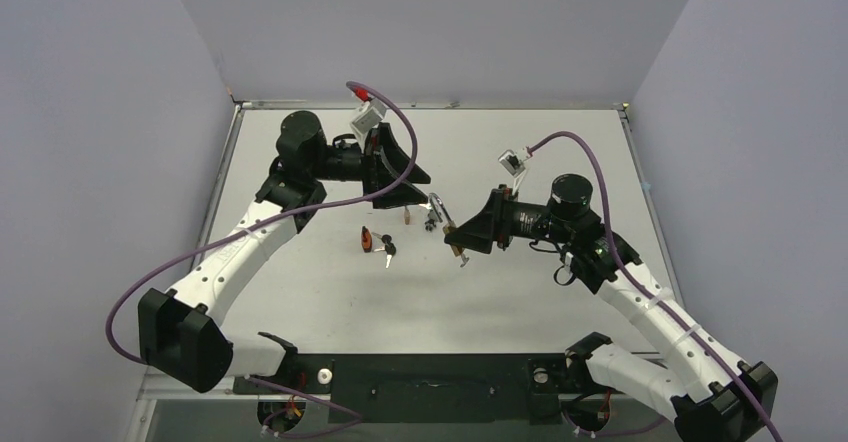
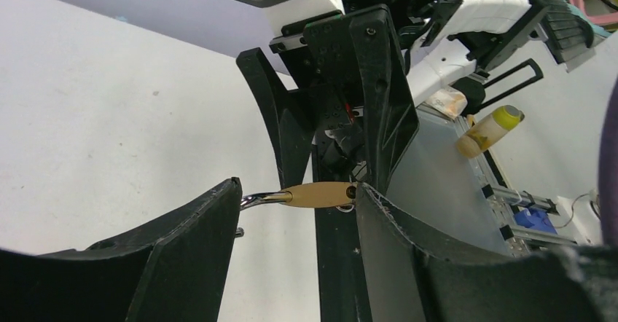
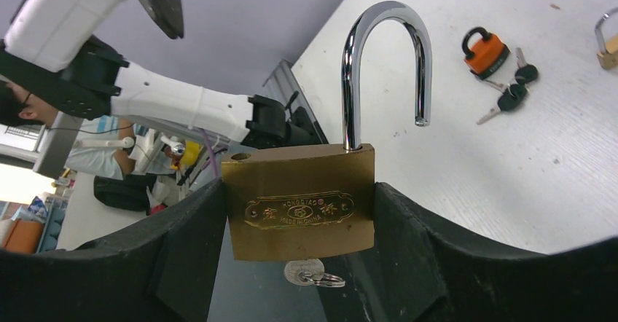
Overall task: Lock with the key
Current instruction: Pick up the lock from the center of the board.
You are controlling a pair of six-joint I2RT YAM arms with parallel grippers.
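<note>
The lock [image 3: 295, 227], a square brass padlock, is clamped by its sides between my right gripper's [image 3: 299, 191] fingers. Its silver shackle [image 3: 386, 60] stands swung open, free end out of the body. A key [image 3: 304, 271] with a small ring sits in the keyhole underneath. In the top view the lock [image 1: 450, 230] is held above the table's middle, shackle [image 1: 434, 205] pointing toward my left gripper [image 1: 428, 187]. My left gripper [image 2: 295, 194] is open. Its fingers are just short of the lock [image 2: 321, 194], seen end-on, with the shackle [image 2: 256, 199] by the left fingertip.
A small orange-red padlock [image 1: 368, 239] with black-headed keys [image 1: 387, 250] lies on the table left of the grippers; it also shows in the right wrist view [image 3: 484, 51]. A tiny brown padlock [image 1: 406, 218] lies nearby, at the right edge of the right wrist view [image 3: 606, 45].
</note>
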